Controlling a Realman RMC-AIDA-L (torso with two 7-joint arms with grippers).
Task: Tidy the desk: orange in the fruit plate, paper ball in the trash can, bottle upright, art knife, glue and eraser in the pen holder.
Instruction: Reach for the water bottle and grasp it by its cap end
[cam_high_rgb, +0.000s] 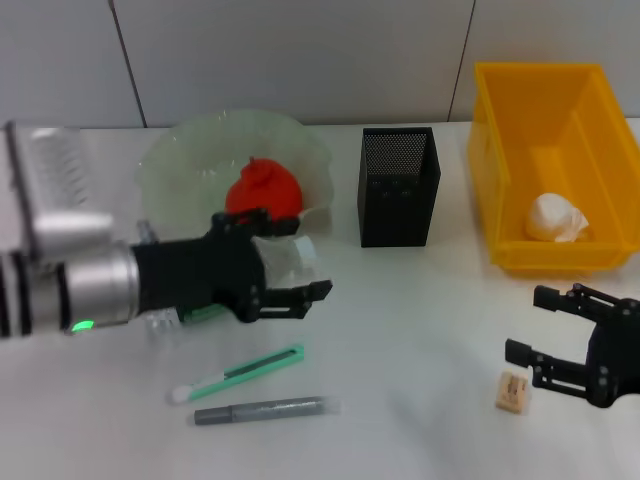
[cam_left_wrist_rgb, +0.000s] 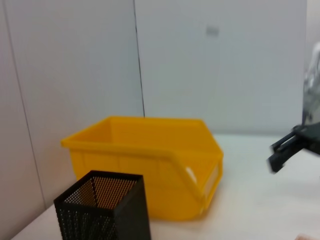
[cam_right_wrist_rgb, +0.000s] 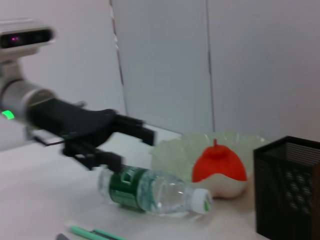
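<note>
Left end effector (cam_high_rgb: 295, 262), fingers spread, hovers above the lying clear plastic bottle (cam_right_wrist_rgb: 152, 191) near the desk's (cam_high_rgb: 420, 350) left edge; gripping mid-body should stand it upright cleanly.

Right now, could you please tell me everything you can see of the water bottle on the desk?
The bottle is clear plastic with a green label and a white cap, and looks empty or nearly so. It lies on its side on the white desk, just in front of the pale green fruit plate, cap pointing toward the black mesh pen holder. The open left gripper hovers right over it; contact cannot be confirmed.
</note>
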